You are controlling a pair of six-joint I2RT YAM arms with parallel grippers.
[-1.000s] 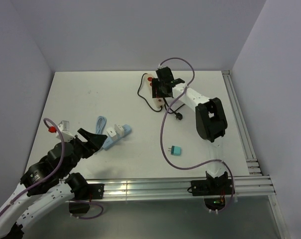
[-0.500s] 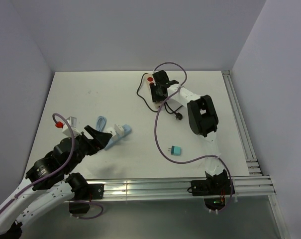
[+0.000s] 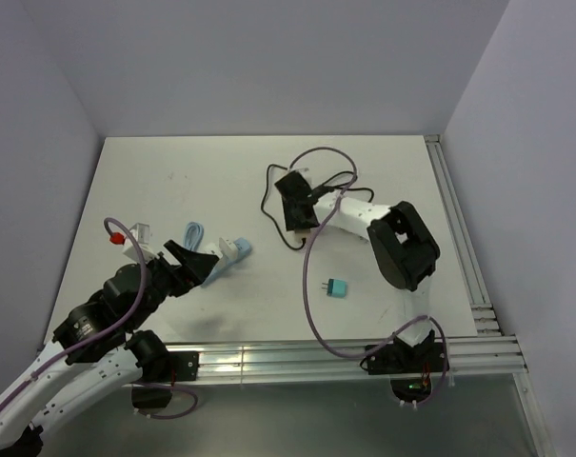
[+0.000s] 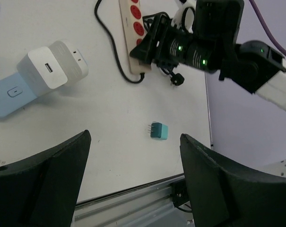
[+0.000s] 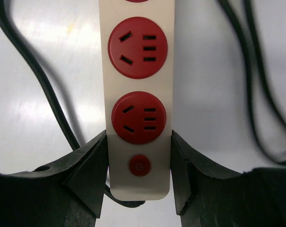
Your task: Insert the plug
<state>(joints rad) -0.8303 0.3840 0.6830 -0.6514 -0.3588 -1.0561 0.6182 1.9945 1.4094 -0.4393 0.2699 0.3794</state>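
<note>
The right claw point(image 5: 139, 158) squeezes the end of the power strip point(image 5: 137, 47) and should hold it flat and tight; the left claw point(image 4: 133, 163) is open.

**Left arm** point(image 3: 73, 328): folded low over its base, with the wrist pitched forward and to the right.

**Left fingers** point(image 4: 48, 175): spread wide. Both inner faces are bare and nothing lies between them. The tips are held off the bench point(image 3: 173, 181), and no contact is seen.

**Right arm** point(image 3: 402, 243): reaches up from its base to a raised elbow. The white forearm runs from there out to the left, and the wrist is turned down towards the bench.

**Right fingers** point(image 5: 86, 175): closed in from either side on the end of the strip point(image 5: 139, 109). One finger is on each long edge and both faces touch it. The strip's end sits squarely between the tips, level with its button.
</note>
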